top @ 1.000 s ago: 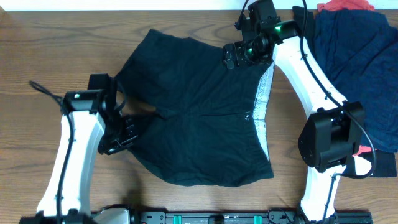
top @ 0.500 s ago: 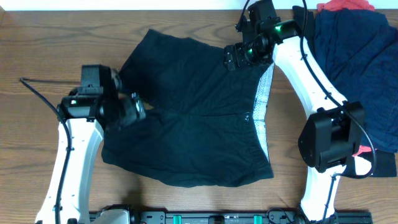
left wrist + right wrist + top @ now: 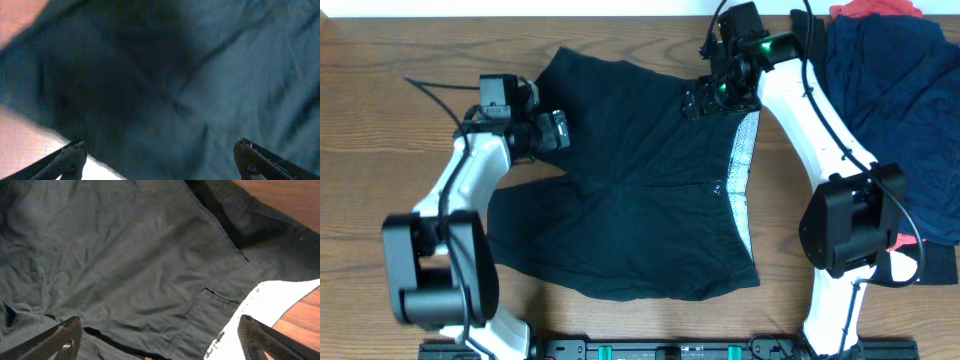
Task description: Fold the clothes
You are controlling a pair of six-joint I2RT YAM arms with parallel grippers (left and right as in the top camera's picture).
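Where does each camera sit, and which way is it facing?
Overhead: fixed above the table, looking straight down on the black shorts, both arms showing.
Left wrist: on the left gripper, facing the shorts fabric close up, two open fingertips showing.
Right wrist: on the right gripper, facing the shorts near the pale waistband lining, open fingertips showing.
Shared: overhead and right wrist both show that lining.

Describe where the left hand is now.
Overhead view: the left hand is left of centre, over the upper-left leg of the black shorts, across the garment from the right hand.
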